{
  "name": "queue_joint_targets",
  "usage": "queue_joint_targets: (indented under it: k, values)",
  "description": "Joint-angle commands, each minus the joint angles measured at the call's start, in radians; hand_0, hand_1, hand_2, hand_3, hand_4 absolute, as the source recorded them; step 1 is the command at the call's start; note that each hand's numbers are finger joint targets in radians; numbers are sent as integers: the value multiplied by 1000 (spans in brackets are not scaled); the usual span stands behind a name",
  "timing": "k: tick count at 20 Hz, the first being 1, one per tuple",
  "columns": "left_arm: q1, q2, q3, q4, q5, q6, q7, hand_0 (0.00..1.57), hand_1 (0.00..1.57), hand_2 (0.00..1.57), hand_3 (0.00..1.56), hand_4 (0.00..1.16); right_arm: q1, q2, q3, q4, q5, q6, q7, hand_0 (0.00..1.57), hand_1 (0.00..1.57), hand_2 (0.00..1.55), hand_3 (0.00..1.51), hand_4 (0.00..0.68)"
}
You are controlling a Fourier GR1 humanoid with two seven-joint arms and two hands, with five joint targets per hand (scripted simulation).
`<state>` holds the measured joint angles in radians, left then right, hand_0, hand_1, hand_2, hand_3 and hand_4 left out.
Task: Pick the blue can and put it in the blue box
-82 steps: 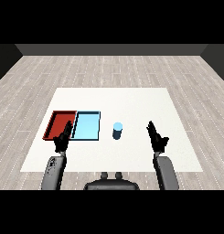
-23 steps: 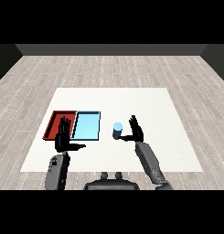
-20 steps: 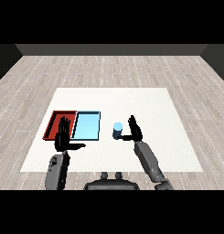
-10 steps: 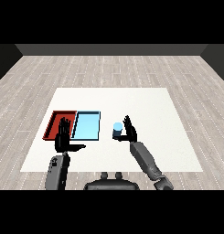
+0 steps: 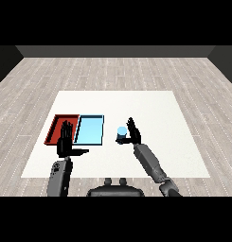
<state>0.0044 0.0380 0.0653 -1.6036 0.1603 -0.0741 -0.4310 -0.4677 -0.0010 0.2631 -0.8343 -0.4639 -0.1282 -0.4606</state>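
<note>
we saw the blue can (image 5: 121,134), short with a pale blue top and darker sides, upright on the white bench (image 5: 150,108) right of the light blue tray (image 5: 89,130). the right robot hand (image 5: 134,132) stood just beside it with fingers straight, holding nothing. the left robot hand (image 5: 66,143) was open too, near the red tray (image 5: 57,128).

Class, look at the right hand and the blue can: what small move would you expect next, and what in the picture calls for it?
Probably the right hand should curl its fingers round the blue can. The hand is open, its fingers straight and upright, right beside the can, which stands on the table to the right of the light blue tray, not yet gripped. Lifting must wait for a grasp.
</note>
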Motion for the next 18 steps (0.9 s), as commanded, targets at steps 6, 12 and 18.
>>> queue_joint_targets:
  k: [6, 12, 18]
  values:
    - [-43, 5, 15, 35, 0, 0, -12, 0, 0, 0, 0, 0, -137, 1, 138, 222, -180, -43, -127, 0, 0, 0, 0, 0]
    - [60, -36, -117, 12, -50, 90, -98, 0, 0, 0, 0, 0, -112, 1, 161, 217, -180, -15, -152, 0, 0, 0, 0, 0]
    - [-32, 50, 35, -4, 48, -22, 48, 0, 0, 0, 0, 0, -145, 1, 238, 183, -261, -64, -111, 0, 0, 0, 0, 0]
